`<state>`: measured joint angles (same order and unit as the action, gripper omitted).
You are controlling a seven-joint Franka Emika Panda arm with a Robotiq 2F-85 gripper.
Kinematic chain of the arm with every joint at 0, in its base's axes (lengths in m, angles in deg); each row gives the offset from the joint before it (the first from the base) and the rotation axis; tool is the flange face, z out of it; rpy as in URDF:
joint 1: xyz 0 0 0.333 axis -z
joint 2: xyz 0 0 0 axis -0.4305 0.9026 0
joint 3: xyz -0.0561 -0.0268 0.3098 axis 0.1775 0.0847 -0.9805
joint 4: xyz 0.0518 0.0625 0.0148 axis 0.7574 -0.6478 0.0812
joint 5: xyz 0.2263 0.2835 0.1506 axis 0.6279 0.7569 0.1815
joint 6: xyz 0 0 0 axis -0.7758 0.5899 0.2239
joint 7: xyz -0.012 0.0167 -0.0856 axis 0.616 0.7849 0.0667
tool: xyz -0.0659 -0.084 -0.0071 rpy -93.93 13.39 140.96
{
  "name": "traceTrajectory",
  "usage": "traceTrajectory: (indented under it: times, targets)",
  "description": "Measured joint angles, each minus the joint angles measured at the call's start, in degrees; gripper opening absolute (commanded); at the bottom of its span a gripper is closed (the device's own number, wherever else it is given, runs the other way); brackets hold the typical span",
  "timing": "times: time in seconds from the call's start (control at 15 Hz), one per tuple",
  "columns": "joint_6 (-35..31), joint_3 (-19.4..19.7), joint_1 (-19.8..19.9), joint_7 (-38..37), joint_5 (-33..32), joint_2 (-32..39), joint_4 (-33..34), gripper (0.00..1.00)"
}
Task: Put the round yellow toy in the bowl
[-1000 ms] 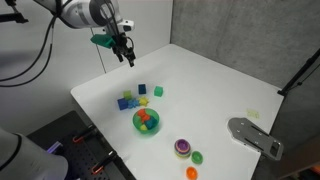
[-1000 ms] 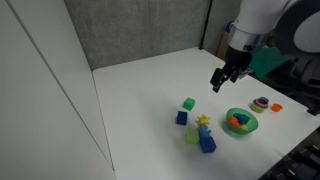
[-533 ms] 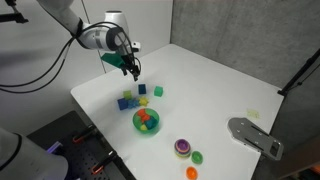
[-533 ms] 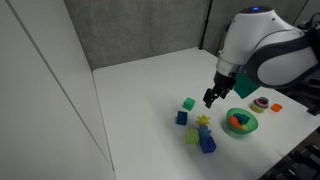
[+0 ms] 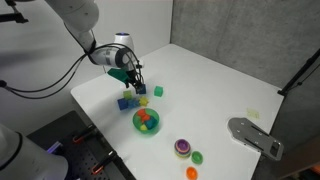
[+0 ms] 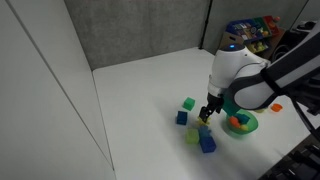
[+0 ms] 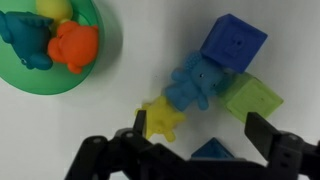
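The fingers (image 7: 262, 135) hang spread wide, holding nothing. The round yellow toy (image 7: 162, 121) lies on the desk (image 7: 60, 130) against a blue toy figure (image 7: 195, 82), near the green bowl (image 7: 108, 50). It's probably light, hard plastic; pinch across its middle.

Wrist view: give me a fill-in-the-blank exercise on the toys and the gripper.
The bowl is ____ in colour. The orange toy lies inside the ____. The gripper has its jaws ____. The star-like toy beside one gripper finger is ____ in colour.
Missing words: green; bowl; open; yellow.
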<state>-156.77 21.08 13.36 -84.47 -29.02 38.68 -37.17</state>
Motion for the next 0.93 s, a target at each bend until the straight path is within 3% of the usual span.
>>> traceTrajectory:
  times: [0.27,0.6,0.67,0.73,0.93]
  targets:
    - [-0.03,4.27,-3.14,-0.08,-0.40,4.04,3.06,1.00]
    - [-1.84,6.79,-4.49,-0.12,-0.40,7.89,5.61,1.00]
    - [-2.50,7.05,-4.50,-0.12,-0.40,8.65,6.02,0.75]
    - [-3.35,7.30,-4.51,-0.12,-0.40,9.47,6.41,0.75]
    - [-5.30,8.10,-4.77,-0.12,-0.40,11.76,7.56,0.49]
